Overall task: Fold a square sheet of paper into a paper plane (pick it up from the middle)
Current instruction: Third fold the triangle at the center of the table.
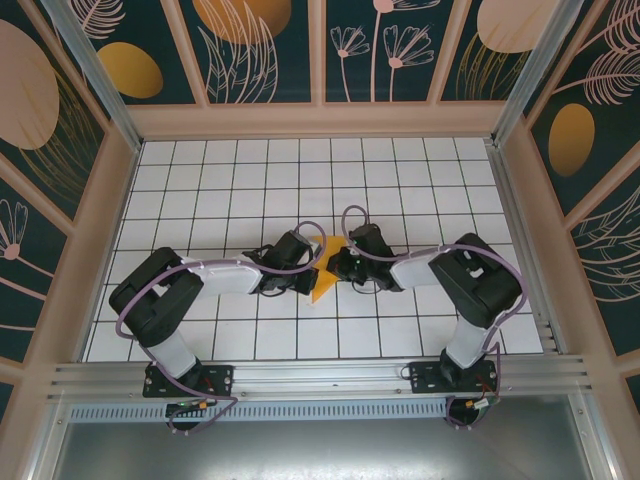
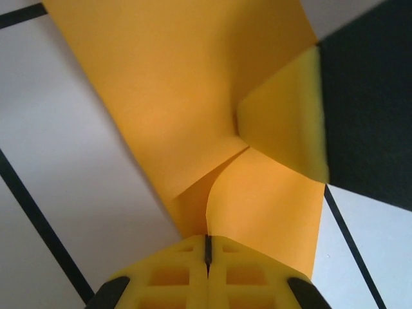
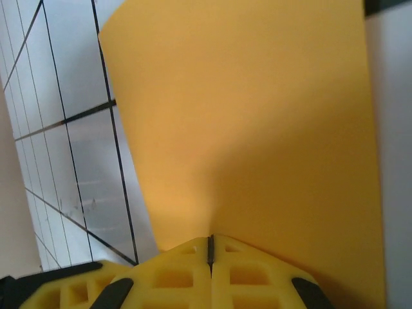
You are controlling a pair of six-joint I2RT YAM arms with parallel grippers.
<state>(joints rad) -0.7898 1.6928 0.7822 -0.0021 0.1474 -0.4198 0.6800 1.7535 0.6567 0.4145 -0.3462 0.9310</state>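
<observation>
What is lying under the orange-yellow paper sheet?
Around the thin orange-yellow paper sheet, white table tiles with black grid lines show. The surface directly beneath it is covered.

The left arm (image 1: 165, 300) and right arm (image 1: 480, 285) rise from their bases with elbows pushed outward and forearms angled inward. The left gripper (image 1: 306, 258) and right gripper (image 1: 341, 266) sit low, nearly tip to tip. Each gripper's yellow fingers (image 2: 174, 273) are pressed together along a thin seam.

It was a robot test cell; leaf-pattern panels (image 1: 260, 50) and aluminium rails (image 1: 320, 375) walled a white gridded counter (image 1: 400, 170); the left arm (image 1: 165, 300) and right arm (image 1: 480, 285) stood bolted at its edge.
</observation>
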